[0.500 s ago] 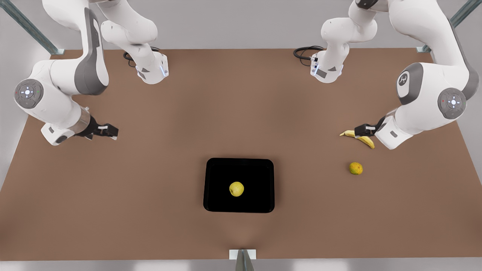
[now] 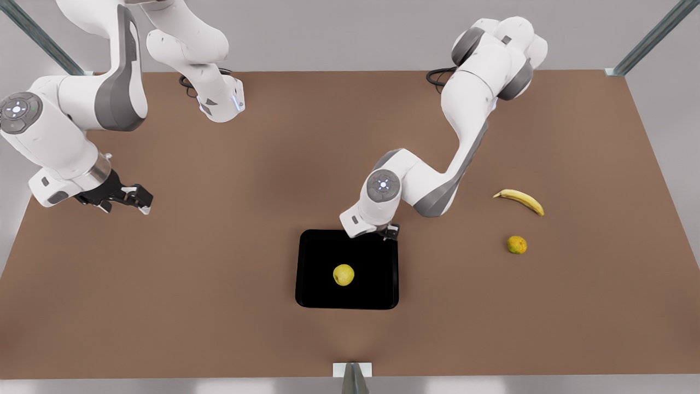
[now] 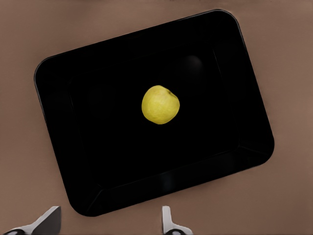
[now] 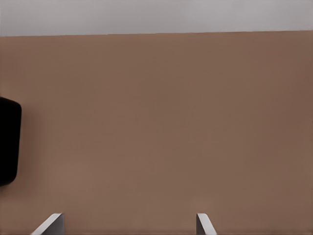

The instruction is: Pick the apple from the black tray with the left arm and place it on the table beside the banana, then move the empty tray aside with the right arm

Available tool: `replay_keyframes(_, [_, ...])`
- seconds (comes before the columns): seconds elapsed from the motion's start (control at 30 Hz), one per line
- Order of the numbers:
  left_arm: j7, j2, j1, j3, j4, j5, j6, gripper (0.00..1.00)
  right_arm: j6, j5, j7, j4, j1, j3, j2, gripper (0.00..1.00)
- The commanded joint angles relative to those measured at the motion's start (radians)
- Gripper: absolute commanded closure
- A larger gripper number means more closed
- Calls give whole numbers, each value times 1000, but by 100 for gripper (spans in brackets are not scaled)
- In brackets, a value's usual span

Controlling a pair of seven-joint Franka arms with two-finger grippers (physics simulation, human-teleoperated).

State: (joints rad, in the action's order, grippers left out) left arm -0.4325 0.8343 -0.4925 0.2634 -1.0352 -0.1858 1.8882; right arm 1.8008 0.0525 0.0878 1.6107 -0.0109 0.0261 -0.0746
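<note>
The yellow-green apple [image 2: 343, 274] [image 3: 160, 105] sits near the middle of the black tray [image 2: 317, 251] [image 3: 88, 122] on the brown table [image 2: 219, 306]. My left gripper [image 2: 389, 234] [image 3: 107, 220] hovers over the tray's far edge on the front view's right, open, with nothing between its fingers. The banana [image 2: 519, 200] lies on the table well off to the front view's right of the tray. My right gripper [image 2: 139, 198] [image 4: 127, 225] waits open and empty above bare table at the front view's left, with a corner of the tray [image 4: 7, 142] in its wrist view.
A small orange-and-green round fruit [image 2: 517, 244] lies just in front of the banana. Metal posts stand at the table's far corners, and black cables coil by both arm bases. A small white bracket [image 2: 353, 370] sits at the front edge.
The left arm has swung from beside the banana across to the tray's far edge. The right gripper has shifted slightly toward the front view's left and nearer the front edge.
</note>
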Motion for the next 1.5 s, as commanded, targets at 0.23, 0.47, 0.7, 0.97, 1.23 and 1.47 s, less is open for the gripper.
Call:
replay_keyframes(0.23, [-779, 282, -155, -145, 158, -40, 489, 0, -67, 112, 29, 0, -74, 2, -10, 0])
replay_keyframes(0.47, [-735, 333, -167, -190, 159, -87, 552, 0, -67, 113, 29, 0, -74, 3, -11, 0])
replay_keyframes(0.7, [-735, 362, -175, -210, 162, -98, 565, 0, -67, 113, 30, 0, -74, 3, -11, 0])
replay_keyframes(0.97, [-736, 402, -176, -245, 162, -98, 615, 0, -67, 113, 29, 0, -74, 2, -11, 0])
replay_keyframes(1.23, [-704, 414, -175, -266, 167, -98, 638, 0, -67, 113, 29, 0, -74, 3, -11, 0])
replay_keyframes(1.47, [-689, 430, -169, -266, 181, -98, 652, 0, -67, 113, 29, 0, -74, 3, -11, 0])
